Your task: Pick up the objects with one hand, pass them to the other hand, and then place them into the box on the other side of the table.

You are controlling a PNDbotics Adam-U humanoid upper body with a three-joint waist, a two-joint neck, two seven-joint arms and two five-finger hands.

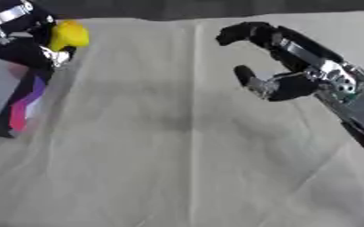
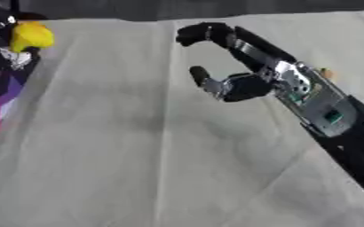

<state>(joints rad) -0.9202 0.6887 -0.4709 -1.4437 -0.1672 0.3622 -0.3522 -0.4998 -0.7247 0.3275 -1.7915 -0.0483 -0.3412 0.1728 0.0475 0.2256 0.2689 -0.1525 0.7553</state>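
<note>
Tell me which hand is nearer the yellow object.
The left hand. Its fingers are curled round the yellow object at the table's far left, above the box. The right hand hangs empty, fingers curved, well across the cloth to the right.

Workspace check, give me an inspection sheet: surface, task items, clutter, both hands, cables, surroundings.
Surface: table covered in a pale, creased cloth, with a fold line running down the middle.
Job's things: yellow object at the far left, held in the left hand; box with purple and pink sides at the left edge, partly cut off.
Clutter: nothing seen.
Hands: left hand at the upper left, curled on the yellow object above the box; right hand over the right side of the table, fingers curved, thumb apart, holding nothing.
Cables: nothing seen.
Surroundings: dark strip beyond the far table edge.
</note>
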